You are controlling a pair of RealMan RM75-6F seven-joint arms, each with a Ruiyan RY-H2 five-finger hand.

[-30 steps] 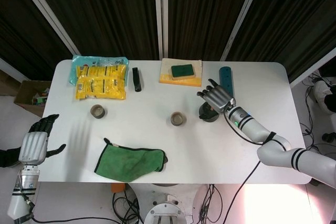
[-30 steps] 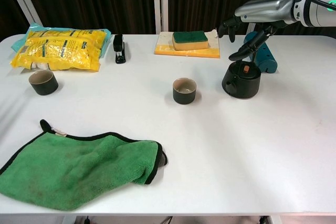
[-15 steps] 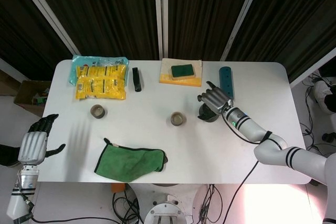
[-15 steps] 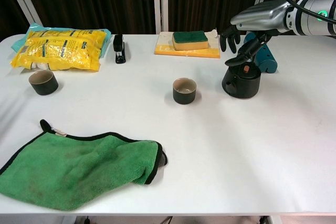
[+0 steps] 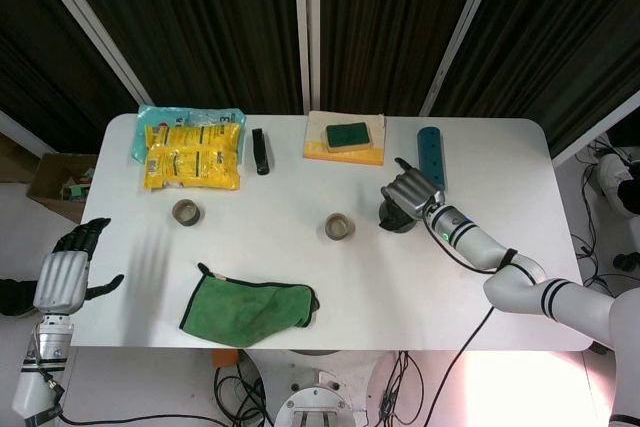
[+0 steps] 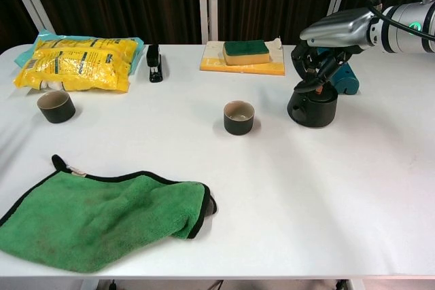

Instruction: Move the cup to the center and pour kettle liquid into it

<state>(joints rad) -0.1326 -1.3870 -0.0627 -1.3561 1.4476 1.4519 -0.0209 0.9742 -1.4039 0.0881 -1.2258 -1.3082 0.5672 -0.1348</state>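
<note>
Two cups on counter (image 6: 380,195): center cup (image 6: 238,117) at kettle's (image 6: 312,106) 9 o'clock. Right hand (image 6: 319,59) fingers curled over kettle top, grip unclear; left hand (image 5: 65,272) fingers released.

Dark curtains (image 5: 200,17) are hanging behind the big white table (image 5: 300,287), and a cardboard box (image 5: 60,182) is sitting on the pale floor.
</note>
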